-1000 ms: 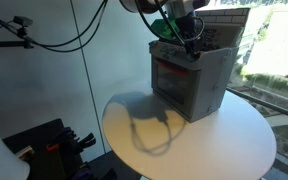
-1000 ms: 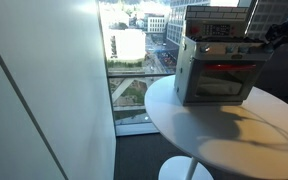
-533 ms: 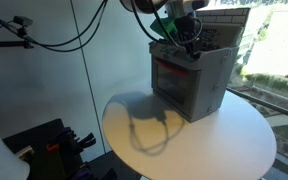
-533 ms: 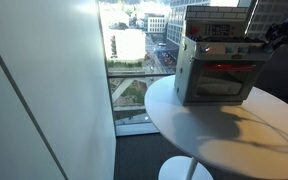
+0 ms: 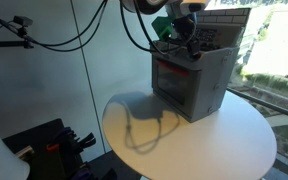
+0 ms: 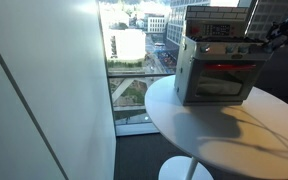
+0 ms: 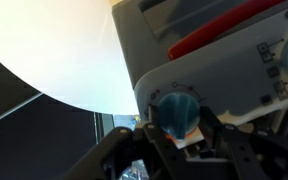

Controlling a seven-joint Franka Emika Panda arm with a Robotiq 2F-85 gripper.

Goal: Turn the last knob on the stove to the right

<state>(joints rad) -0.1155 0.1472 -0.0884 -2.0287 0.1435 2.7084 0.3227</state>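
1. Currently, the claw [image 7: 177, 126] is closed on a blue knob [image 7: 176, 108]. In the wrist view the knob fills the space between the two dark fingers [image 7: 216, 140], and no gap shows on either side.
2. The knob sits on the grey front face of the stove [image 7: 154, 45], directly ahead of the claw. A red trim [image 7: 224, 28] runs across the stove face beyond the knob, further from the claw.
3. In both exterior views the claw [image 5: 185, 38] [image 6: 274, 37] is level with the upper front edge of the stove [image 5: 192, 78] [image 6: 216, 72], at one end of its top strip. The knob itself is too small to make out in these views.
4. The stove stands upright on the round white table [image 5: 199, 145] [image 6: 229, 130], below and behind the claw. Its windowed door faces outward under the claw.
5. The table [image 7: 44, 50] appears in the wrist view as a bright surface to the side of the claw, past the stove's corner.
6. The arm enters from above the stove in an exterior view, with black cables [image 5: 134, 30] hanging beside it.
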